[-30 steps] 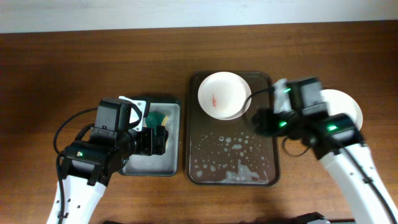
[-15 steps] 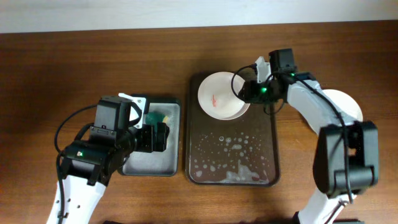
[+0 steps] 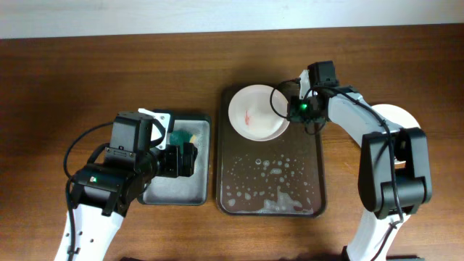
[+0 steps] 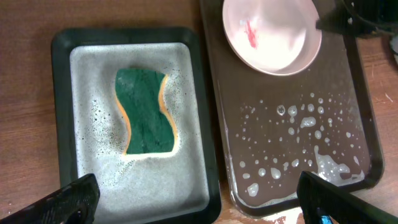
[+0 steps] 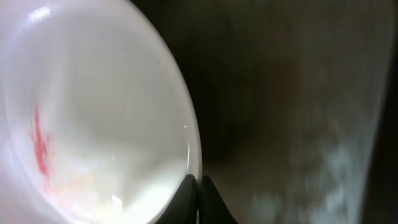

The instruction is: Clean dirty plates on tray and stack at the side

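My left arm is bent at the elbow. My left black two-finger pincer (image 3: 191,161) points down, and its fingers are spread wide apart. My right arm reaches forward and turns in. My right black pincer (image 3: 284,109) is pinched tight on the rim of the round white plate (image 3: 254,114).

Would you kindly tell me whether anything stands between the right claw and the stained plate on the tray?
Nothing visible does. The right claw sits at the rim of the stained plate, fingertips pinched together on that edge. Only the bare, wet floor of the tray lies beside it.
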`<state>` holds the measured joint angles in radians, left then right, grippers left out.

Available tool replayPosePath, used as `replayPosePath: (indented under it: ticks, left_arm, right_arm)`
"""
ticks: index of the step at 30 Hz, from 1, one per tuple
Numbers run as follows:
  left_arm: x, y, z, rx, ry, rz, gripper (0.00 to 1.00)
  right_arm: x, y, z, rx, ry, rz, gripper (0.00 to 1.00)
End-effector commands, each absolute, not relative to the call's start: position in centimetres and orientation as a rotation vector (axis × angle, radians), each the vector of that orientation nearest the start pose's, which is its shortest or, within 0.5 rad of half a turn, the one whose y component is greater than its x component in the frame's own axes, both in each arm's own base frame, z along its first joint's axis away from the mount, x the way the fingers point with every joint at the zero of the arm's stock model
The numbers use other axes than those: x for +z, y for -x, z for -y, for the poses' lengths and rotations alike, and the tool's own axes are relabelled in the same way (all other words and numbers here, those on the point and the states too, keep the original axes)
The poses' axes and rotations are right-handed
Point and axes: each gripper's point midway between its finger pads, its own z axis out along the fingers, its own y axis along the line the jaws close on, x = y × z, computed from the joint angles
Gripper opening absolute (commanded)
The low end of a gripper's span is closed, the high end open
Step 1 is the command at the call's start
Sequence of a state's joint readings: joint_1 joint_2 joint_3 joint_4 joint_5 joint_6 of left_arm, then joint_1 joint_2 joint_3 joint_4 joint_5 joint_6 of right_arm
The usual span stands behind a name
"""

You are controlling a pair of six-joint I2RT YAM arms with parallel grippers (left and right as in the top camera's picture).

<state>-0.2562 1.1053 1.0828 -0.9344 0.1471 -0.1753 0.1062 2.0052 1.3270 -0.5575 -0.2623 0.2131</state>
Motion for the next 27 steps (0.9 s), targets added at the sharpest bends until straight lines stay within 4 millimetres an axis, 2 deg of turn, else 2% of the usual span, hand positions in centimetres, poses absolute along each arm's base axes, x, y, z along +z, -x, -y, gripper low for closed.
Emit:
replayPosePath:
  ticks: [1,3,5,6,7,8,9,10,11,13,15,16,19,20,22,23,24,26,27]
  left_arm:
    - [20.5,-27.3,10.0,-0.368,-0.18,-2.541,1.0]
    - [20.5,-27.3,10.0,-0.368,-0.18,-2.542,1.0]
    - [20.5,-27.2,10.0,-0.368,-0.18,-2.542,1.0]
    - [20.5,-27.3,10.0,-0.368,-0.18,-2.541,1.0]
    - [20.5,-27.2,10.0,-0.368,-0.18,-2.542,1.0]
    - [20.5,-27.2,10.0,-0.368,-0.18,-2.543,1.0]
    - [20.5,-27.2,10.0,-0.368,-0.18,-2.542,1.0]
    - [20.5,-27.2,10.0,-0.368,-0.18,-2.542,1.0]
    - [20.5,-27.2,10.0,-0.368,-0.18,-2.542,1.0]
    - [20.5,-27.2,10.0,-0.368,-0.18,-2.546,1.0]
    - [20.4,-27.0,9.9,-0.367,-0.18,-2.553,1.0]
    - [20.4,-27.0,9.9,-0.367,-0.18,-2.552,1.0]
    - [20.4,-27.0,9.9,-0.366,-0.18,-2.552,1.0]
    - [20.4,-27.0,9.9,-0.367,-0.18,-2.553,1.0]
    - [20.4,-27.0,9.9,-0.366,-0.18,-2.553,1.0]
    - [20.4,-27.0,9.9,-0.367,-0.18,-2.553,1.0]
    - [20.4,-27.0,9.9,-0.367,-0.18,-2.552,1.0]
    - [20.4,-27.0,9.9,-0.366,-0.18,-2.553,1.0]
    - [20.4,-27.0,9.9,-0.366,-0.18,-2.553,1.0]
  right_arm:
    - [4.2,-40.8,-8.9,0.422,-0.15,-2.866,0.04]
    - [5.0,-38.7,-9.0,0.422,-0.22,-2.928,0.04]
    - [5.5,-35.3,-9.2,0.413,-0.333,-3.043,0.04]
    - [5.5,-34.4,-9.4,0.409,-0.335,-3.079,0.04]
    - [5.5,-34.5,-9.4,0.397,-0.298,-3.074,0.04]
    - [5.4,-35.5,-8.9,0.346,-0.267,-3.037,0.1]
    - [5.5,-37.0,-8.5,0.308,-0.188,-2.978,0.23]
    - [5.7,-38.4,-8.1,0.262,-0.111,-2.921,0.24]
    - [5.8,-39.1,-7.9,0.234,-0.058,-2.89,0.32]
    - [5.5,-40.1,-7.1,0.161,-0.038,-2.857,0.43]
    - [4.8,-40.9,-7.0,0.128,0.044,-2.84,0.47]
    - [4.0,-40.9,-7.3,0.149,0.058,-2.853,0.47]
    - [2.6,-39.9,-10.5,0.405,0.218,-2.884,0.45]
    - [2.1,-39.8,-10.5,0.407,0.215,-2.898,0.39]
    - [1.4,-39.6,-10.4,0.412,0.175,-2.922,0.33]
    - [0.8,-39.3,-10.4,0.417,0.118,-2.946,0.23]
    - [0.3,-38.8,-10.3,0.419,0.078,-2.968,0.22]
    - [-1.0,-36.8,-9.8,0.402,0.001,-3.039,0.04]
    - [-1.2,-35.9,-9.4,0.369,-0.094,-3.083,0.04]
